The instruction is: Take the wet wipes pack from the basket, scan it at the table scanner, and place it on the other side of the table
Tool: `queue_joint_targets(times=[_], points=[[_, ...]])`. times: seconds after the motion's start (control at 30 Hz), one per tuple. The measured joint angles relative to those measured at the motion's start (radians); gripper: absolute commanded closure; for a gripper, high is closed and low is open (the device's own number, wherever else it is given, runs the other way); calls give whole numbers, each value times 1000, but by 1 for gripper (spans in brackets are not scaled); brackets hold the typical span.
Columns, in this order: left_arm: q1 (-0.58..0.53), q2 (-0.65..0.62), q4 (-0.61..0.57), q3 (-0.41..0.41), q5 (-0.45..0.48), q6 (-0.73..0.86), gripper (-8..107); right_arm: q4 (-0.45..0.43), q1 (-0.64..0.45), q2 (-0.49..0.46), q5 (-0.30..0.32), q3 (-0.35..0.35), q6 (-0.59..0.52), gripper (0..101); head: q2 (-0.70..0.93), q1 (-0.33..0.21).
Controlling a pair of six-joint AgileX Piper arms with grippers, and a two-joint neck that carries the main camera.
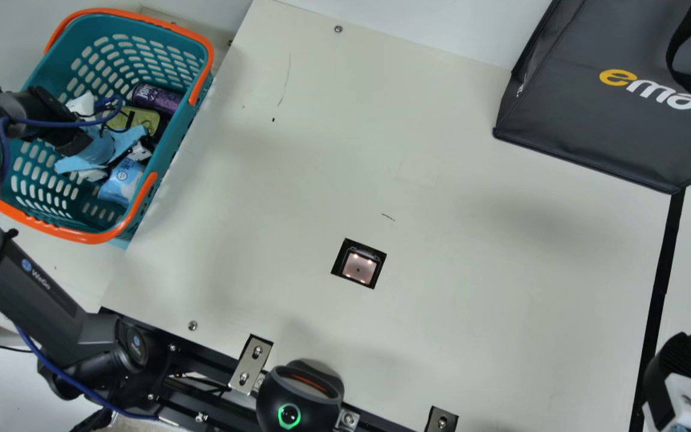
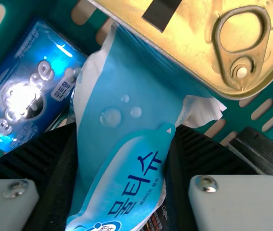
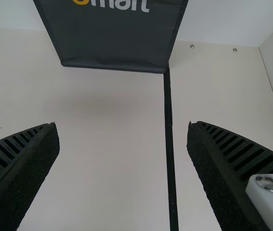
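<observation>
Cream table (image 1: 441,150), pickup step: left gripper (image 2: 124,130) grasping wipes (image 2: 119,166) in basket (image 1: 180,135); right gripper (image 3: 122,125) spread, unladen. Next, presumably: lift clear, then over to scanner (image 1: 358,267).

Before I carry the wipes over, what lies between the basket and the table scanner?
The main view shows only bare cream tabletop between the basket and the table scanner.

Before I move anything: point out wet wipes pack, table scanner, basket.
Wet wipes pack (image 2: 119,161): left wrist view, on its printed blue wrapper.
Table scanner (image 1: 358,265): main view, on its lit square window.
Basket (image 1: 84,237): main view, on its orange handle.
</observation>
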Motion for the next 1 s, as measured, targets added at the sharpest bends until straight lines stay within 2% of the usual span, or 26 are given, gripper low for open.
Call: queue_joint_targets(times=[0.5, 1.0], points=[[59, -89, -110, 17, 61, 131, 107, 0, 0, 0, 0, 0, 0, 6, 0, 2], [82, -178, -128, 18, 135, 163, 107, 0, 0, 0, 0, 0, 0, 6, 0, 0]])
